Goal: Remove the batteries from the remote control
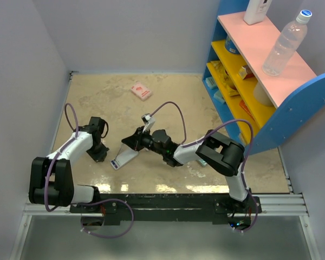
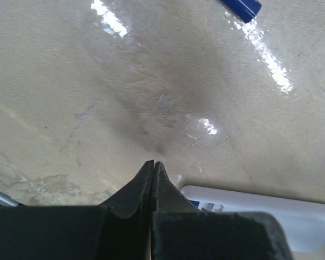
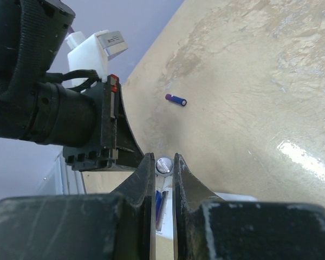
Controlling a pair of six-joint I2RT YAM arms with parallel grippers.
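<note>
Jaws on the left gripper (image 2: 153, 168) are pressed flat together with nothing between them. That arm comes up from its base at the near left corner, folds at the elbow and reaches in toward the middle of the table (image 1: 92, 103), with the wrist tipped so the fingers point down at the surface. I can't tell whether the tips actually touch it. They sit just left of the remote control (image 1: 123, 157), which lies flat and at a slant, in the near left part of the table between the two grippers. In the left wrist view its white body fills the lower right corner.

Next over is the right gripper (image 3: 163, 161), nearly closed and pinching a thin metal rod. You can see the round silver end caught between the fingertips, right over the remote, with a bit of blue showing down in the gap. The right arm stretches a long way: base at the near right, elbow raised, forearm laid out leftward across the table, wrist low over the remote's far end. The two grippers are almost side by side.

A loose battery (image 3: 175, 99) — blue with a purple end — lies on the table a little beyond them. A pink packet (image 1: 141, 90) sits further back, and the shelf (image 1: 292, 97) stands at the far right with a bottle (image 1: 284, 43) on top.
</note>
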